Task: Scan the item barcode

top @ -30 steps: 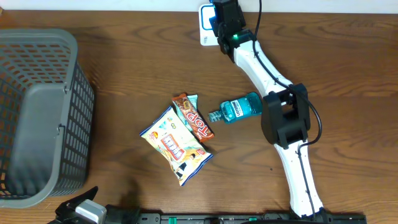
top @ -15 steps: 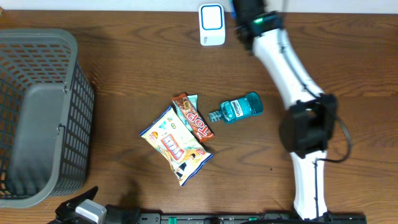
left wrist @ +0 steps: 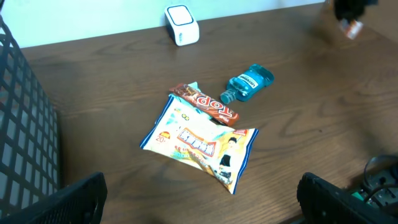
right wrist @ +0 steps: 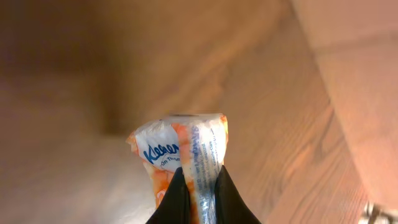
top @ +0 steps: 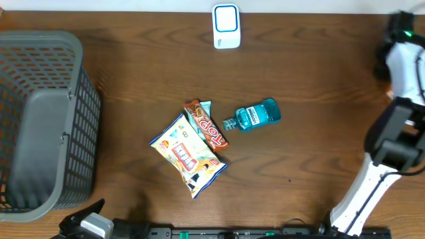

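Note:
My right gripper (right wrist: 199, 179) is shut on a small orange and white Kleenex tissue pack (right wrist: 180, 146), pinching its sealed edge above the wood table. In the overhead view the right arm (top: 402, 46) reaches to the table's far right edge, and a bit of the pack shows there. It appears as a blur in the left wrist view (left wrist: 349, 26). The white and blue scanner (top: 226, 25) stands at the back centre, far to the left of that arm. My left gripper (left wrist: 202, 205) is open and empty at the front left, high over the table.
A yellow snack bag (top: 188, 154), a brown chocolate bar (top: 206, 124) and a blue mouthwash bottle (top: 255, 115) lie together mid-table. A grey mesh basket (top: 40, 119) takes up the left side.
The right arm has swung from over the scanner to the table's far right edge, carrying the tissue pack. The left arm has not moved.

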`<action>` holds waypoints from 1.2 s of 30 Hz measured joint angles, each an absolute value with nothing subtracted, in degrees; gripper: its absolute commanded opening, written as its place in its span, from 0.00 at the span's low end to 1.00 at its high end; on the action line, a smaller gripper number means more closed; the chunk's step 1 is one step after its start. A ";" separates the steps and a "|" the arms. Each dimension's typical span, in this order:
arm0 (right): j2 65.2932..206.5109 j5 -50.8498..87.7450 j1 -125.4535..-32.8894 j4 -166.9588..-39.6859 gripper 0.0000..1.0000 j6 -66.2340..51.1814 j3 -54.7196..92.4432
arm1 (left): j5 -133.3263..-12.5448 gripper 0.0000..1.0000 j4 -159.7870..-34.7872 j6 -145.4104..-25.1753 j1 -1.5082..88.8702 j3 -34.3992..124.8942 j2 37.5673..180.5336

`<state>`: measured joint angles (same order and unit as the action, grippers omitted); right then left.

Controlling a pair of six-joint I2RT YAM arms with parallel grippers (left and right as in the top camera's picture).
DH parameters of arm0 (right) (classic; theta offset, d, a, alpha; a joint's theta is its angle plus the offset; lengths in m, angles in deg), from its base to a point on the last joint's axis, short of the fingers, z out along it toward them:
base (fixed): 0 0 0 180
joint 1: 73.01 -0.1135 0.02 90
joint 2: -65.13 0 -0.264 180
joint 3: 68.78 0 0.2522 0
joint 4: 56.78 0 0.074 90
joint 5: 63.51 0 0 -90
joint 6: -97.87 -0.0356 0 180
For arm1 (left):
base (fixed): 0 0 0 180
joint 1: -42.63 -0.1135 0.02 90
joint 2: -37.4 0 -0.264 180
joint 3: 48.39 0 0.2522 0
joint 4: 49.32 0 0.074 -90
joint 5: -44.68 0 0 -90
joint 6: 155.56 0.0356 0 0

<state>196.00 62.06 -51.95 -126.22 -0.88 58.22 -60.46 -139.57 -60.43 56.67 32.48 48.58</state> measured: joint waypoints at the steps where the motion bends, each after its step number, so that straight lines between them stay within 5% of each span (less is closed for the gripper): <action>1: 196.00 61.36 -50.05 -125.74 0.02 -0.95 57.08 | -60.46 0.98 -139.55 -60.43 56.67 32.48 48.58; 4: 196.00 57.82 -43.97 -124.71 0.05 -1.12 54.78 | -60.46 0.98 -139.55 -60.43 56.67 32.48 48.58; 6: 196.00 55.48 -40.30 -124.18 0.17 -1.34 54.26 | -60.46 0.98 -139.55 -60.43 56.67 32.46 48.58; 8: 196.00 54.09 -37.20 -123.84 0.36 -1.62 54.19 | -60.46 0.98 -139.55 -60.43 56.67 32.48 48.58; 12: 196.00 50.09 -33.24 -124.69 0.99 -2.54 54.32 | -60.46 0.98 -139.55 -60.43 56.67 32.48 48.58; 23: 193.53 31.46 -35.95 -135.99 0.99 -12.20 64.79 | -60.48 0.98 -139.55 -60.43 56.67 32.48 48.58; 36: 183.54 19.35 -57.72 -150.48 0.99 -27.83 66.15 | -60.46 0.98 -139.55 -60.43 56.67 32.46 48.58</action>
